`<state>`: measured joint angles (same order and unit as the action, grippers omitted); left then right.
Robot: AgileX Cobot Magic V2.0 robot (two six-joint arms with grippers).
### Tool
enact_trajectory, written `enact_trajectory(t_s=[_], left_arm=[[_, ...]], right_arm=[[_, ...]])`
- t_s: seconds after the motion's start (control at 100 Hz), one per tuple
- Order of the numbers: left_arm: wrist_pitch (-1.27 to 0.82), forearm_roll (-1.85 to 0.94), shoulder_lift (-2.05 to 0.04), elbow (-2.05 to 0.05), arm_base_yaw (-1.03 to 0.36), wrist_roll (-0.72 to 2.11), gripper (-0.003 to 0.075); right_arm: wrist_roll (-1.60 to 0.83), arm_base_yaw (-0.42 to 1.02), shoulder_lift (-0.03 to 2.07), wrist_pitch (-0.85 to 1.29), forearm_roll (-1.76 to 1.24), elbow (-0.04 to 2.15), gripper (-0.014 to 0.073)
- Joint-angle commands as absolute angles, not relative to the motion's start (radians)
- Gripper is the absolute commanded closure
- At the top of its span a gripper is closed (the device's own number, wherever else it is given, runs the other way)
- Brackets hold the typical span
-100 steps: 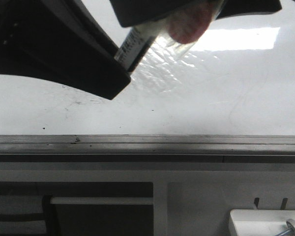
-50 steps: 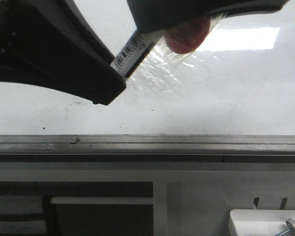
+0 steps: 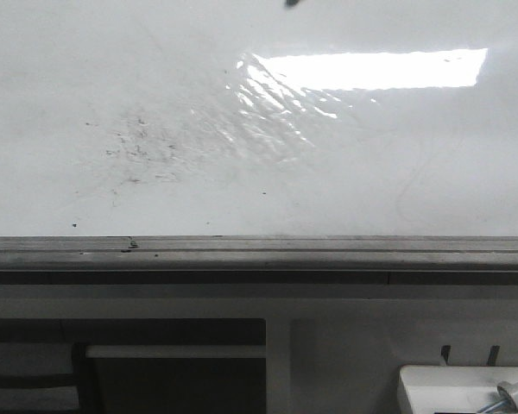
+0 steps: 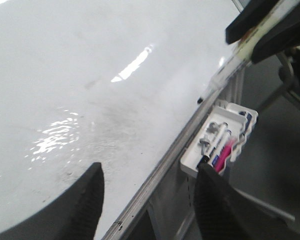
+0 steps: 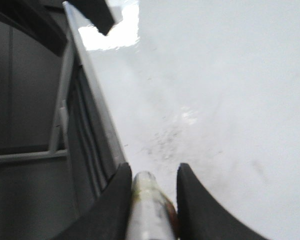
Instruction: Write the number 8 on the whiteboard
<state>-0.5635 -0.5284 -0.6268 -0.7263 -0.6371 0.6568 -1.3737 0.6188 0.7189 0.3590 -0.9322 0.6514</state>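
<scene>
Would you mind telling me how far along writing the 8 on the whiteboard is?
Nothing is written yet: the whiteboard shows only faint smudges. The right end effector grips a marker above the board. The left end effector is open and empty. The whole 8 remains.

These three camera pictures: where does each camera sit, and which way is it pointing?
Front view: looks forward over the whiteboard and its grey edge; almost none of the robot shows.
Left wrist view: rides the left arm, looking past the open left claw at the board and a small tray.
Right wrist view: rides the right arm; the right claw grips a marker.
All share the smudged board.
</scene>
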Motion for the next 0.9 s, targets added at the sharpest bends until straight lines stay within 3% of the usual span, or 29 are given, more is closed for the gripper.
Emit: enact_trajectory(t_s=[0.0, 0.16, 0.33, 0.89], left_arm=[[-0.520, -0.539, -0.516, -0.697, -0.595, 0.573, 0.0417], [-0.510, -0.540, -0.346, -0.571, -0.538, 0.544, 0.0480], [-0.506, -0.555, -0.243, -0.484, -0.519, 0.524, 0.0483], [-0.500, -0.612, -0.231, -0.448, -0.519, 0.524, 0.0483]], right_arm=[[-1.371, 0.619, 0.665, 0.188, -0.924, 0.658, 0.0652], [-1.371, 0.619, 0.667, 0.022, -0.917, 0.640, 0.0652], [-1.371, 0.617, 0.733, 0.009, -0.917, 0.640, 0.0658], [-1.382, 0.615, 0.829, -0.115, -0.917, 0.640, 0.0657]])
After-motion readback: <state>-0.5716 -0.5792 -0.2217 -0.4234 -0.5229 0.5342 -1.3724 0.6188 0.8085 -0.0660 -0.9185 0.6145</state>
